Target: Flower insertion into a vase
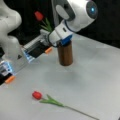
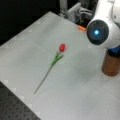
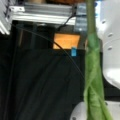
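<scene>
In a front view my gripper lies level, just left of the top of the dark brown cylinder vase, opening around the stem of a red tulip. Its bloom and leaves stick up above the fingers. The stem's lower end is hidden, down inside the vase. Close up in the wrist view, the green stem runs top to bottom. A second red tulip lies flat on the grey table, also seen from the other side. There the vase stands under my arm, which hides the gripper.
Another white robot arm with orange pieces near it on the table's edge stands at a front view's left, close to my gripper. A metal frame sits at the table's far edge. A black perforated plate borders the table.
</scene>
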{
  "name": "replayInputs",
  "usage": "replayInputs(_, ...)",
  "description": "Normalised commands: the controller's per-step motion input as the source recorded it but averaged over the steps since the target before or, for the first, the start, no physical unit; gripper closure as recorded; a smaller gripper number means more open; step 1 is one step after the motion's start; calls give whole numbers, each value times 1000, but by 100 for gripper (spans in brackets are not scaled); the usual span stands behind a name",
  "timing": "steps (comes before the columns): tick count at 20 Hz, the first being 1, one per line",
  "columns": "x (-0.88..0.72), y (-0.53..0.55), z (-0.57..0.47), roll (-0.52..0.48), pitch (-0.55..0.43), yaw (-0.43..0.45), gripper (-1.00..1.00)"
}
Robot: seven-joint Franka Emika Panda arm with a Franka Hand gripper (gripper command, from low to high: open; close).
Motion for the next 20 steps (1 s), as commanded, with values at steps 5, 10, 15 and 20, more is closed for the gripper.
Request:
replayInputs(5,173,81,116,-166,-448,-196,-100)
replayInputs(10,-174,14,-2,-185,-891,-96,-100)
replayInputs(15,-397,-109,-53,-185,-829,-12,-100)
replayInputs(20,-276,-202,-90,-161,-644,30,-100)
